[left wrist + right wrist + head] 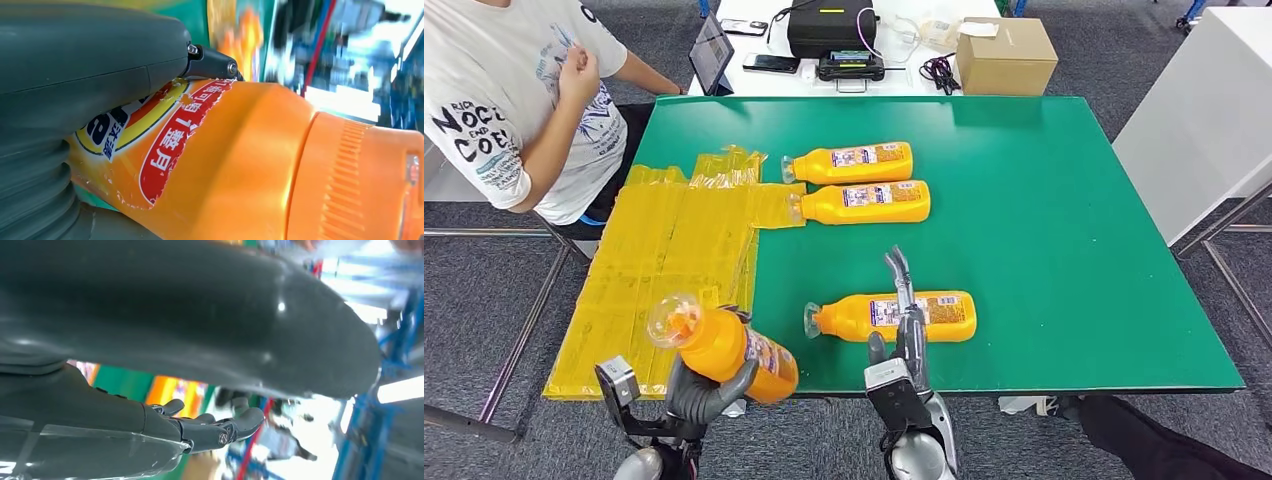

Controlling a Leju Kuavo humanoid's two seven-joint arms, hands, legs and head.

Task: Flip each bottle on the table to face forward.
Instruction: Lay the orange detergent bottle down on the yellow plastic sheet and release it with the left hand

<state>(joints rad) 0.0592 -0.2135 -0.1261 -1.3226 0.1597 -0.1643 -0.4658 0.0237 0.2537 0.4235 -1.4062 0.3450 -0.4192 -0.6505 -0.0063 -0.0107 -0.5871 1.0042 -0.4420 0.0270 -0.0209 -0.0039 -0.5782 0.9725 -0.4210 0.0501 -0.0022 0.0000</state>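
Left hand [696, 392] grips orange bottle [724, 345] off the near left table [1064, 250] edge, cap up-left.
Right hand [906, 330] open, fingers straight over near bottle [894, 316]; two bottles [852, 163] farther back, yellow tape [674, 250] left.

My head camera looks forward and down from high over the green table [1044, 250], with my arms entering at 6 o'clock. My left wrist camera sits hard against the held bottle [240, 165], shared with the head view. My right wrist camera peers past its own hand [200, 432].
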